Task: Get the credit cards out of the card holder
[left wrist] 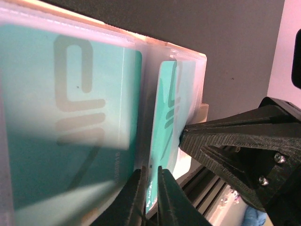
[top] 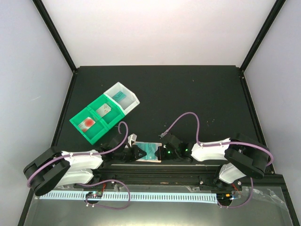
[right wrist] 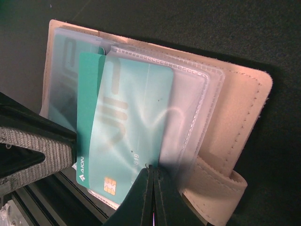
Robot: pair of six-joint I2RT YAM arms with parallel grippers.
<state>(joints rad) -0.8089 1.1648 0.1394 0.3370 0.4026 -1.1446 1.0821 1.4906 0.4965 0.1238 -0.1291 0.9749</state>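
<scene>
Between the left gripper's fingers sits the edge of a teal card, gripped and partly out of its sleeve. Opposite, the right gripper is clenched on the card holder. Three credit cards lie in the bins beyond; at least two are left.

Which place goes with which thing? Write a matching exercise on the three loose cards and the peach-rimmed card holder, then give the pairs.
Things
1. thin card with a red blotch
2. pale grey-white thin card
3. loose teal card
4. flat peach-rimmed card holder

Places
A. in the white plastic bin
B. between the left gripper and the right gripper
C. in the green plastic bin, compartment next to the white bin
D. in the green bin, compartment farther from the white bin

Pairs: 1-D, 2-C, 3-A, 4-B
</scene>
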